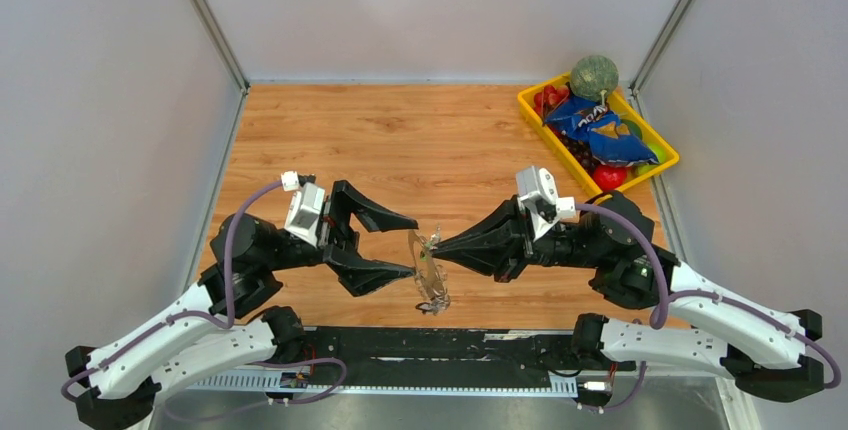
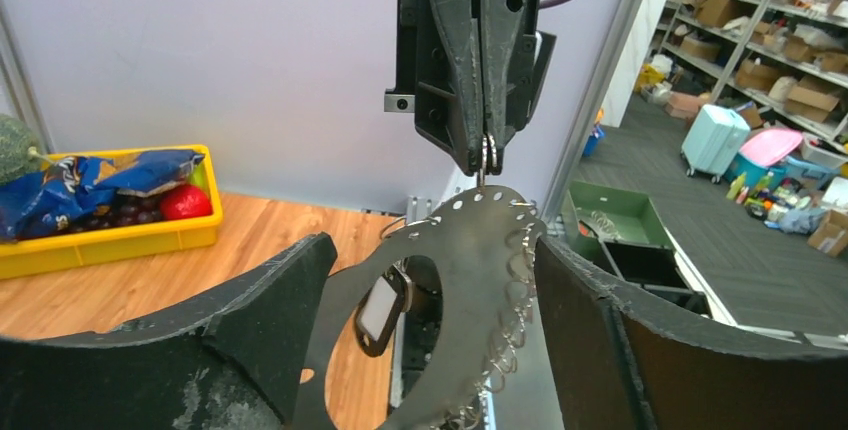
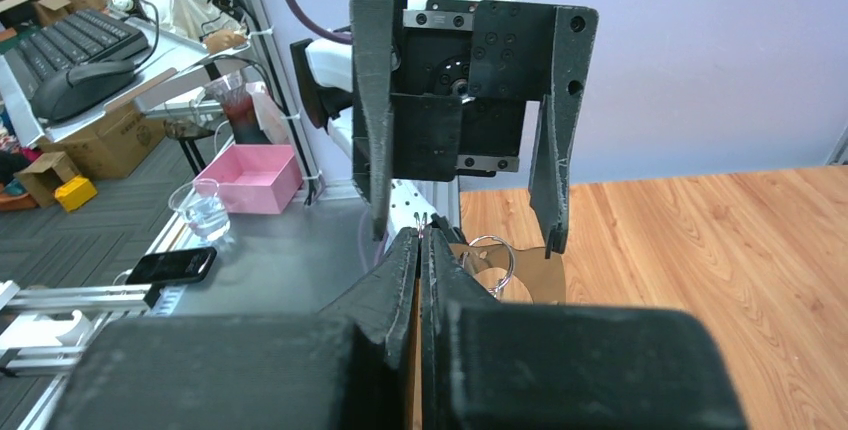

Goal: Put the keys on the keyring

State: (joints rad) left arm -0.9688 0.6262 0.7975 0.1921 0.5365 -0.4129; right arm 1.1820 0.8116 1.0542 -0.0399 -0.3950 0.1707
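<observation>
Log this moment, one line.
left gripper: open, keyring between fingers | right gripper: shut on keyring top | black fob visible through keyring

No lettering, label, brand or number can be read in any view. The blue snack bag [image 1: 600,135] in the yellow tray [image 1: 527,102] on the bench carries white and yellow print, too small and creased to make out. Markings on the cartons [image 2: 800,100] stacked on distant shelves [image 2: 742,12] are blurred.

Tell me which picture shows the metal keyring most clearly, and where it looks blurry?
Left wrist view: the keyring is sharp and evenly lit under the right gripper. Top view: small and smeary. Right wrist view: that gripper's dark, unfocused bulk hides most of it.
</observation>
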